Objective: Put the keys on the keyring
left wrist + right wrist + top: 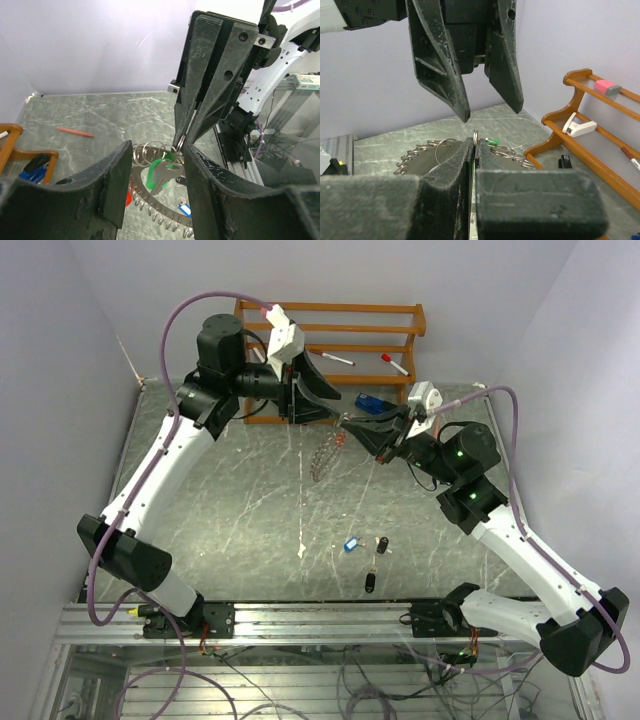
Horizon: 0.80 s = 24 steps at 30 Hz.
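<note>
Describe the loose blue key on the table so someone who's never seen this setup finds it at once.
On the marbled green table, look just beyond the metal rail at its near edge, where three small keys lie close together. The blue key is leftmost, and only it has a bright blue head; the farther black key and the nearer black key are dark.

Counting now: one keyring [322, 458] mid-frame. One green key [162, 175], one blue key [351, 544], two black keys [381, 544] [369, 583]. Two markers [338, 358] [395, 364], upper centre, on one rack [330, 308].
</note>
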{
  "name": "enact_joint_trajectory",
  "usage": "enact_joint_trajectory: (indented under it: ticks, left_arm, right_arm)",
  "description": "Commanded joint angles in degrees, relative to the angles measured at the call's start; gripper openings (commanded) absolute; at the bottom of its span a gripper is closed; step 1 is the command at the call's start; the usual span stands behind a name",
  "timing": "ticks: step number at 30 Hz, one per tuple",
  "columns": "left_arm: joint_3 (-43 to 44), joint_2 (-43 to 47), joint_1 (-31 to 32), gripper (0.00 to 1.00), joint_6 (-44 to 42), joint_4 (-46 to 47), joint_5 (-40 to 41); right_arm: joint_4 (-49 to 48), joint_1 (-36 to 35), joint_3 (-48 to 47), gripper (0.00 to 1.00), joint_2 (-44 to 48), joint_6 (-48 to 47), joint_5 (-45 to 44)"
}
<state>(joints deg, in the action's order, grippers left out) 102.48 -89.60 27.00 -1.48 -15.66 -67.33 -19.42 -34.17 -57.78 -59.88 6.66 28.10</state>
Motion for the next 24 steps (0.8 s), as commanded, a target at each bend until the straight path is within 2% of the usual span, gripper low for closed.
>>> enact_joint_trajectory:
  ticks: [1, 8, 13, 20, 21, 22, 24]
  left_arm:
    - [-0.4, -0.1, 1.7, 0.54, 0.2, 0.6, -2.6]
    - [0.2, 0.3, 3.9, 0.47, -8.2, -8.2, 0.7]
    - [0.4, 0.3, 3.9, 0.36, -8.0, -8.4, 0.6]
    - [1.3, 0.7, 3.9, 0.28, -10.7, -11.3, 1.4]
    - [1.3, 0.9, 3.9, 0.3, -10.9, -11.9, 1.5]
    - [1.1, 1.0, 3.9, 0.37, -11.0, -12.3, 1.6]
    - [0.9, 1.6, 3.9, 0.59, -11.2, -13.2, 1.7]
  right_arm:
    - [-2.6, -0.4, -2.8, 0.0, 0.0, -0.6, -0.3]
    - [-1.9, -0.6, -3.2, 0.0, -0.1, -0.9, -0.4]
    - [-2.1, -0.7, -3.0, 0.0, 0.3, -0.9, -0.5]
    - [-1.0, -0.8, -2.6, 0.0, 1.2, -1.4, -1.0]
    - [-0.9, -0.8, -2.6, 0.0, 1.4, -1.5, -1.2]
    - [-0.8, -0.7, -2.6, 0.0, 1.5, -1.7, -1.4]
    - [-0.8, -0.8, -2.5, 0.0, 1.8, -1.8, -2.1]
